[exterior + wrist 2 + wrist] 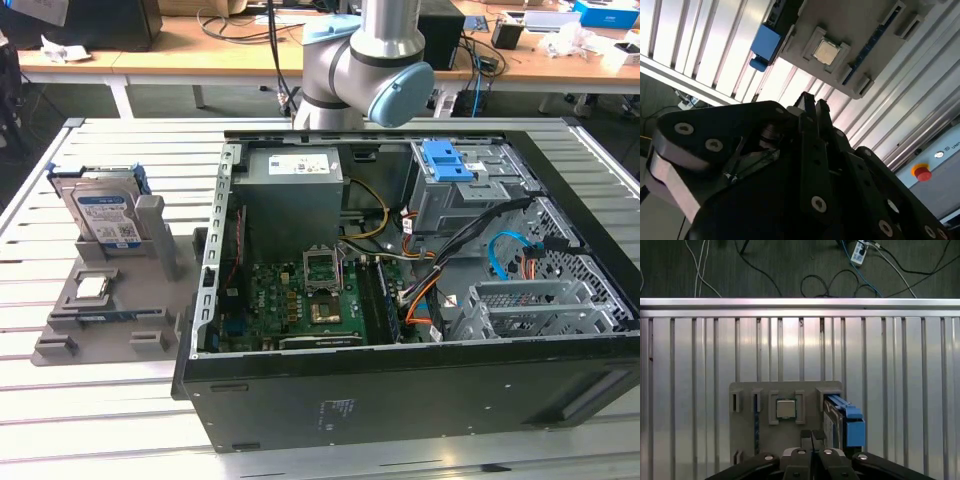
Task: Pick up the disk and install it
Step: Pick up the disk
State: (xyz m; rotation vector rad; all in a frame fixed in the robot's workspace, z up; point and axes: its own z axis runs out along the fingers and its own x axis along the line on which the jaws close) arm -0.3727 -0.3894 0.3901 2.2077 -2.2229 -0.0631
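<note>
The disk (pixel 105 215) stands on edge in a grey holder (pixel 120 320) at the exterior view's left, a silver drive with a white-and-blue label in a blue frame. In both wrist views I see it from above: its blue frame (pixel 852 425) (pixel 765 42) sits at one end of the holder. My gripper (pixel 812 432) (pixel 814 100) hangs well above the holder, its two fingers pressed together with nothing between them. It is clear of the disk.
A small square silver chip (pixel 786 409) sits in the holder beside the disk. The open computer case (pixel 400 250) lies on the slatted metal table (pixel 100 420), with a drive bay with a blue latch (pixel 447 160) at its far side. A red button (pixel 923 173) is nearby.
</note>
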